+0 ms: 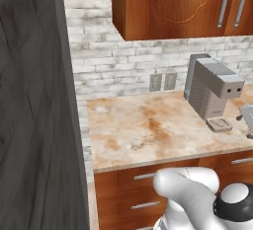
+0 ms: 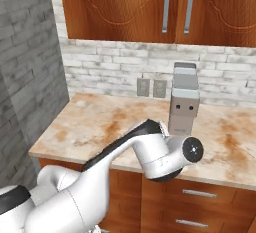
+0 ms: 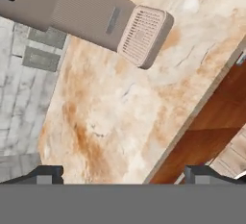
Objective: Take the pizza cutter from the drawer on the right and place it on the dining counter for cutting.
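In the left base view, the white arm (image 1: 190, 194) rises at the lower right in front of a marbled surface (image 1: 143, 130) backed by white brick (image 1: 123, 61). A grey coffee machine (image 1: 212, 88) stands at the right of that surface, with two wall sockets (image 1: 162, 81) on the brick beside it. A wooden wall cabinet (image 1: 173, 7) with long silver handles hangs above, and closed wooden drawer fronts (image 1: 143, 177) with short silver pulls sit below the surface edge. A dark grey panel (image 1: 34, 105) fills the left side. In the right base view, the arm (image 2: 150, 154) bends across the front of the surface (image 2: 100, 124), its wrist just before the coffee machine (image 2: 184, 99); the sockets (image 2: 151, 87) lie left of the machine, the cabinet doors (image 2: 125, 7) above, and closed drawer fronts (image 2: 200, 197) below right. In the hand view, the tool (image 3: 123, 172) hovers over the surface (image 3: 120, 98), near its front edge, its two dark fingertips (image 3: 45, 172) set wide apart with nothing between them. The coffee machine (image 3: 81, 11) lies ahead of the tool with its drip tray (image 3: 144, 35) nearest, the sockets (image 3: 43, 50) beyond to one side, and the wooden drawer front (image 3: 211, 122) off the other fingertip. The pizza cutter cannot be made out; the drawers are shut.
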